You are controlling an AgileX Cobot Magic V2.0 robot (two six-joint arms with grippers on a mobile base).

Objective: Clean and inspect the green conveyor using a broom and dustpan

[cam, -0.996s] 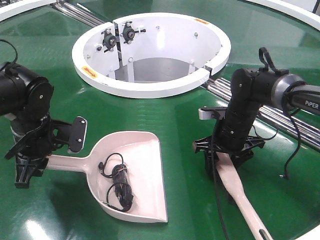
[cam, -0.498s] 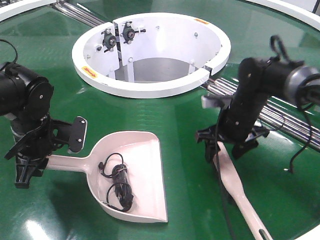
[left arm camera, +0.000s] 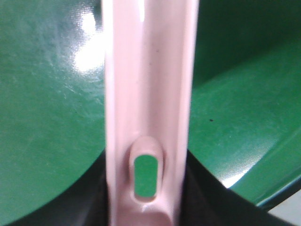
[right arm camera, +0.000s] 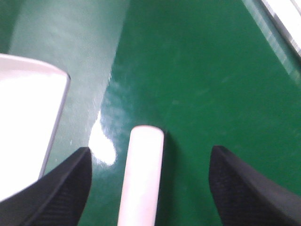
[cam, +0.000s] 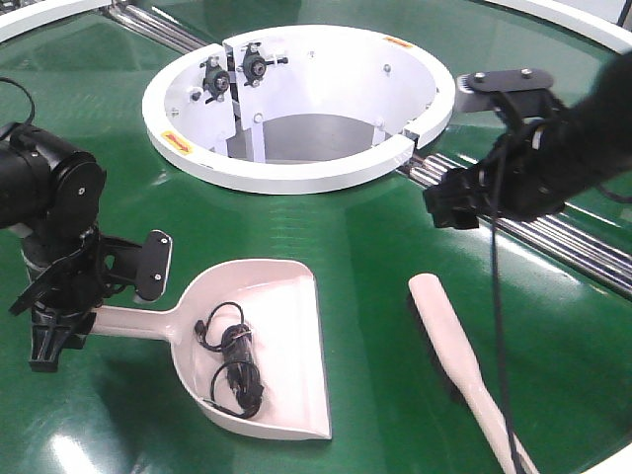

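Note:
The cream-pink dustpan (cam: 272, 336) lies flat on the green conveyor (cam: 346, 232), holding a tangle of black cable (cam: 232, 360). My left gripper (cam: 59, 326) is shut on the dustpan's handle; in the left wrist view the handle (left arm camera: 148, 94) with its slot hole runs up between the dark fingers (left arm camera: 207, 193). The broom (cam: 449, 346) lies loose on the belt to the right, bristles down. My right gripper (cam: 454, 202) hangs open well above the broom's far end. In the right wrist view the broom (right arm camera: 141, 179) lies far below the spread fingers (right arm camera: 235, 188), untouched.
The white ring-shaped hub (cam: 296, 180) stands at the back centre with brackets inside its wall. Silver rollers (cam: 563, 242) run diagonally under my right arm. A black cable (cam: 499, 346) dangles from the right arm across the broom handle. The dustpan rim (right arm camera: 28, 117) shows at the right wrist view's left.
My right arm has lifted up and back to the right, away from the broom, which stays lying on the belt. The left arm and dustpan have not moved.

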